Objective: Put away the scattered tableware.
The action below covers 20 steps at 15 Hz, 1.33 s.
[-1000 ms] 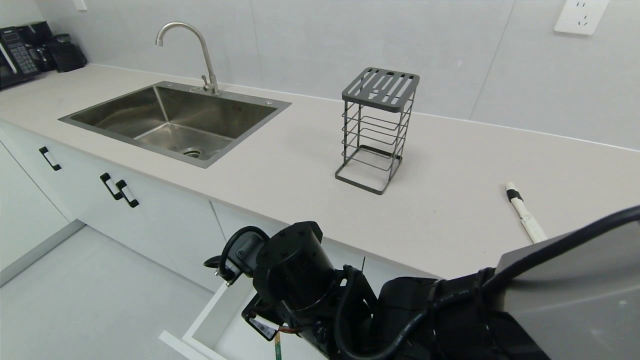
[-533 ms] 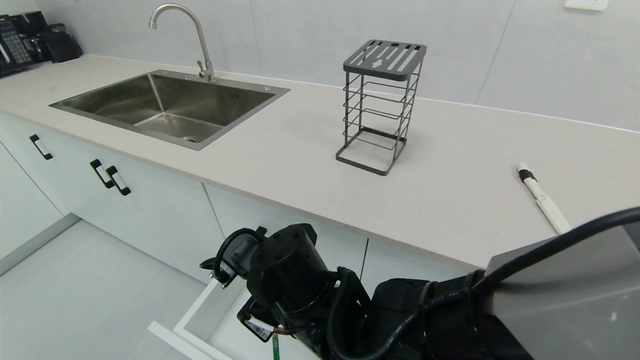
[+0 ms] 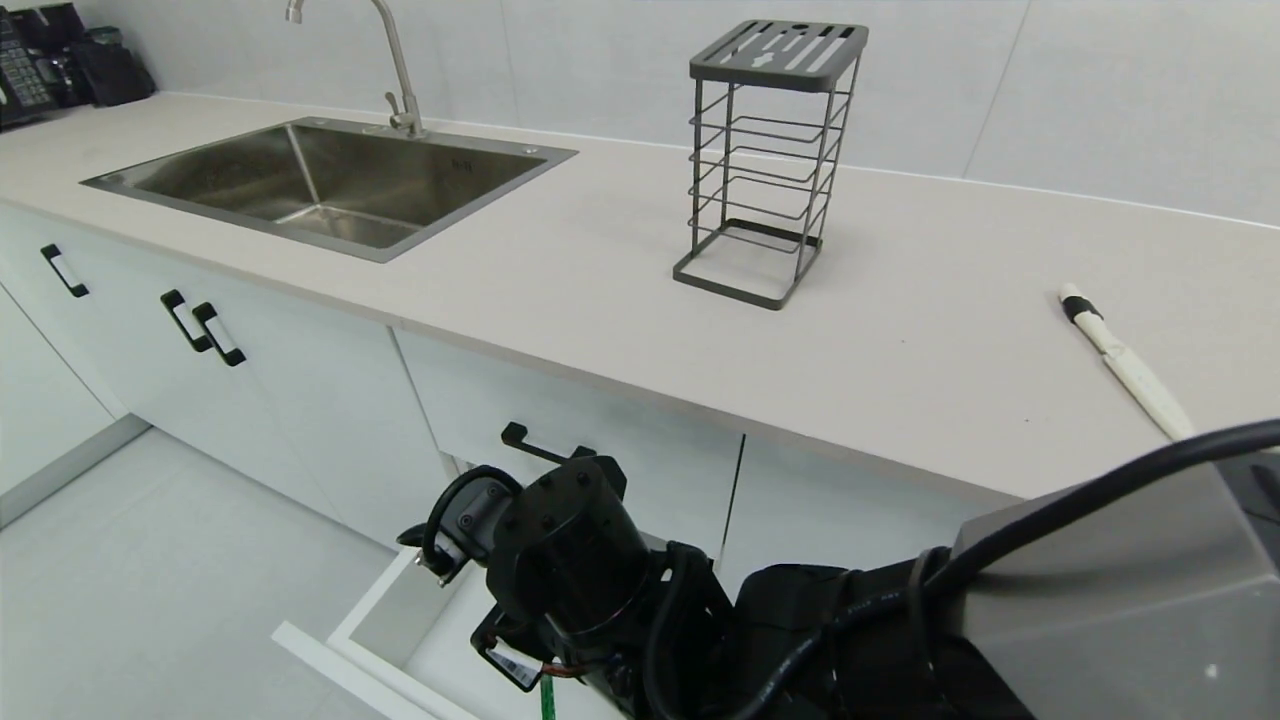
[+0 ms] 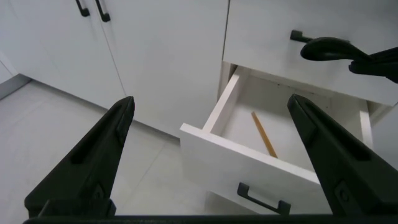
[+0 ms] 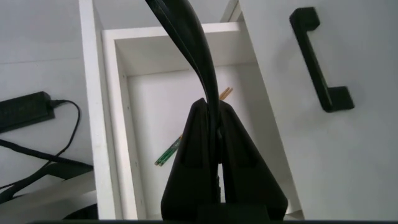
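On the head view, a white knife [image 3: 1125,365] lies flat on the worktop [image 3: 600,300], far over on the right. Its long side runs from far-left to near-right, and the end with the black band is the far one. It lies on the right arm's side, so I think that arm is the nearer one. Low down at the near edge, an open drawer [image 3: 320,655] sticks out from under the worktop.

On the left wrist view, the left gripper [image 4: 209,99] has its fingers spread wide apart and they hold nothing. The open drawer sits between them and farther off, with a thin chopstick [image 4: 264,134] lying inside. A long black thing hangs above the back part of the drawer. It looks like a black spoon [image 4: 329,48]. It is just beside the dark handle [image 4: 298,35] of the drawer above.

On the right wrist view, the right gripper [image 5: 214,106] has its fingers squeezed tight on the black spoon. The spoon's long side points out past the fingertips. The white floor of the open drawer is under the fingers, and chopsticks [image 5: 171,151] lie on it. The spoon is up in the air and does not touch them.

So the spoon is right over the drawer, and the drawer is straight down from the fingers. I think the next move is to go down a little and let go.
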### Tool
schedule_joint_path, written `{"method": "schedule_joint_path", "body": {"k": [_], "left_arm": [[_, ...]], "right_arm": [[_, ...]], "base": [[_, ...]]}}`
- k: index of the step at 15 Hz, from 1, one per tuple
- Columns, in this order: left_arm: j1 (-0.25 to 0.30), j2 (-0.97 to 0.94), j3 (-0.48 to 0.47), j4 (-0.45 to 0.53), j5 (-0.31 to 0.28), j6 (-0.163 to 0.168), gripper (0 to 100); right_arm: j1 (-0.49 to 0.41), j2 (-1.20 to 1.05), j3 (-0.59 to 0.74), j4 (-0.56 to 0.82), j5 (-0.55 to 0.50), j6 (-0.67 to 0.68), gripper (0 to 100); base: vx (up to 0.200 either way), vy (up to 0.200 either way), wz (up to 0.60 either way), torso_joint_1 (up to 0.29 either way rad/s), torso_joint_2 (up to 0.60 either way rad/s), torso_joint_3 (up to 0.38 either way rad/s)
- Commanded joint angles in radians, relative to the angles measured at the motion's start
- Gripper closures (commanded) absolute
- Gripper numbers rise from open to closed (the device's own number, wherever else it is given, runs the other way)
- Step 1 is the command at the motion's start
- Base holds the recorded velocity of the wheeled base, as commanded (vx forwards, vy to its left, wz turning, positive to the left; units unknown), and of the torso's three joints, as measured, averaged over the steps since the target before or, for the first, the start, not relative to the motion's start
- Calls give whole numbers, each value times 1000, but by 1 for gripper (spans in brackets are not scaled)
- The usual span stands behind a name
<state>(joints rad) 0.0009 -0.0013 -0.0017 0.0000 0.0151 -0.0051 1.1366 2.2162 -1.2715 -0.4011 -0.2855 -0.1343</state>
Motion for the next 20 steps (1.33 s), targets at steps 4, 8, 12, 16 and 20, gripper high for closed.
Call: {"method": "schedule_joint_path", "body": {"k": [4, 8, 12, 16, 20], "left_arm": [[1, 1, 0, 0, 0, 1, 0], [-1, 1, 0, 0, 0, -1, 0], [1, 1, 0, 0, 0, 1, 0], [1, 1, 0, 0, 0, -1, 0], [1, 1, 0, 0, 0, -1, 0]], "right_arm": [[-3, 20, -23, -1, 0, -2, 100], [-5, 42, -52, -2, 2, -22, 100], [-5, 43, -72, -4, 3, -54, 100], [-5, 53, -86, -4, 5, -57, 100], [-6, 73, -118, -4, 6, -59, 100]], "base": [[0, 0, 0, -237, 420, 190], [0, 0, 0, -248, 347, 121], [0, 0, 0, -157, 305, 112], [0, 0, 0, -13, 136, 26], [0, 0, 0, 0, 0, 0]]}}
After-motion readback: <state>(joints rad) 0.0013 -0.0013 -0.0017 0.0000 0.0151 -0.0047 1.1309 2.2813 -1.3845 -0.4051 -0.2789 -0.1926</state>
